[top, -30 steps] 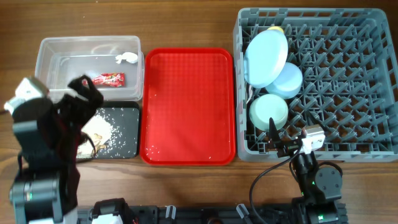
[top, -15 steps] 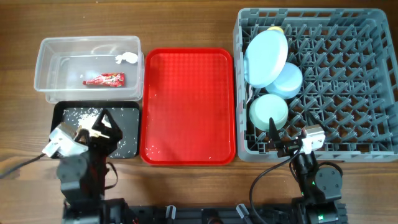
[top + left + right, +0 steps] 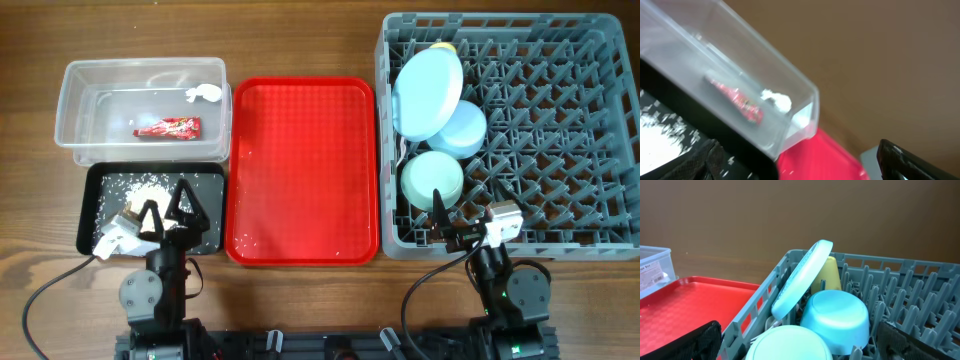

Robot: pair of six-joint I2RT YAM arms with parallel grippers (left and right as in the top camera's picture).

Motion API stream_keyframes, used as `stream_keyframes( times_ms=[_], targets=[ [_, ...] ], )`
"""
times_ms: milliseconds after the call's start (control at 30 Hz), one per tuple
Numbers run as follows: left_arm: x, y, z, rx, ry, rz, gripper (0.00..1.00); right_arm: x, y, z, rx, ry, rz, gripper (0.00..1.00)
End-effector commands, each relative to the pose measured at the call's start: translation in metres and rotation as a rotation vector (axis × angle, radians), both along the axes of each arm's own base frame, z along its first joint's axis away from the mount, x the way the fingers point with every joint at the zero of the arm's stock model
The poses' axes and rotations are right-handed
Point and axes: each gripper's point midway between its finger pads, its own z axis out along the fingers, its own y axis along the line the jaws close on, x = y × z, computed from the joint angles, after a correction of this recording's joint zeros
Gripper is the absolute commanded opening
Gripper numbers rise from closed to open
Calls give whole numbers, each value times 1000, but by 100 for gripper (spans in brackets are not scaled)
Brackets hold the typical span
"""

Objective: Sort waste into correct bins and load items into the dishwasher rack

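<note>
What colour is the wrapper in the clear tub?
The wrapper is red; overhead shows it best.

Overhead I get bright, even light and crisp detail, with only thin soft shadows beside the rack (image 3: 590, 238) and a mild sheen on the tray (image 3: 300, 170). My left wrist view is smeared and soft throughout, leaving the tub (image 3: 760, 60) and wrapper (image 3: 737, 98) fuzzy. My right wrist view is sharp on the plate (image 3: 802, 277), but its backdrop is dim brown and its lower corners are dark and blurry.
</note>
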Motion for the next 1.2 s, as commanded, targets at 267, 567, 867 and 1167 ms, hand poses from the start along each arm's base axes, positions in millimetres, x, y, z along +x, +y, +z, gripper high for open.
stream_keyframes(
  times_ms=[267,567,867,1167],
  targets=[
    [2,-27,-7,598,43,-165,100,-1,1,2,-12,-13,11,100],
    [1,-28,-4,603,28,-164,100,-1,1,2,-13,-13,11,100],
    [1,-28,-3,603,26,-163,100,-1,1,2,-12,-13,11,100],
    [1,-28,-3,603,26,-163,100,-1,1,2,-12,-13,11,100]
  ],
)
